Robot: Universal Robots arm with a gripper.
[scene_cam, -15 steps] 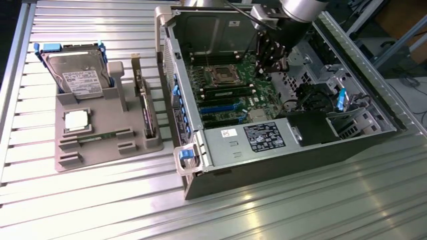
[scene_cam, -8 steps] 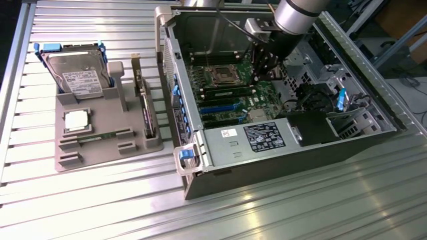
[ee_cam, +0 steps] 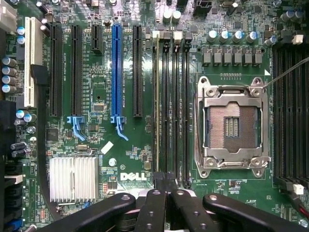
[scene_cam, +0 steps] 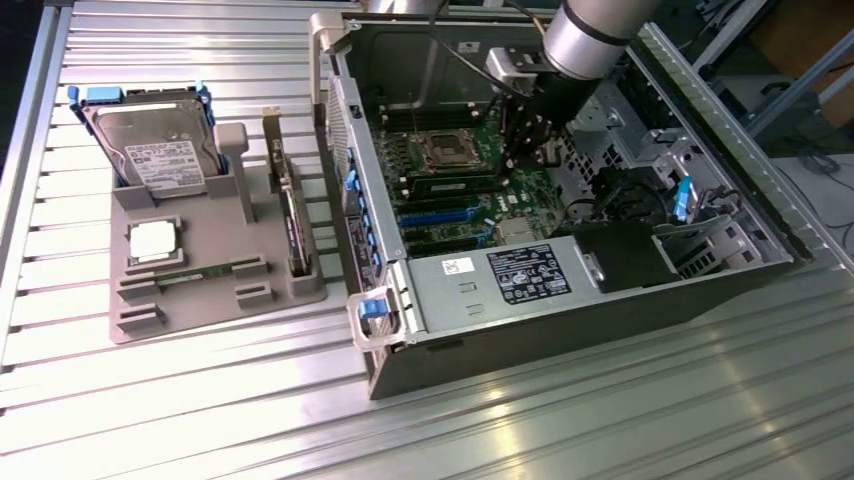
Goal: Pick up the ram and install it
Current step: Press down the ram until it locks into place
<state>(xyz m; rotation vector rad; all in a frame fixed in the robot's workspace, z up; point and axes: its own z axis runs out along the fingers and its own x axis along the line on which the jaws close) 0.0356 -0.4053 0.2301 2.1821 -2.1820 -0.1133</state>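
Gripper (ee_cam: 166, 205) hangs inside the open computer case (scene_cam: 561, 300), over the motherboard (ee_cam: 96, 96), jaws clenched together with nothing between them. The ram (ee_cam: 156, 101) stands edge-up in the memory slot (ee_cam: 165, 106) bank, at nine o'clock of the empty CPU socket (ee_cam: 231, 125); judged seated, fingers likely pressed shut for pushing it home.

- The hand (ee_cam: 165, 200) hung with fingers together over the motherboard (ee_cam: 101, 92).
- The ram (ee_cam: 156, 96) sat edge-on in a memory slot beside the empty processor socket (ee_cam: 231, 126).
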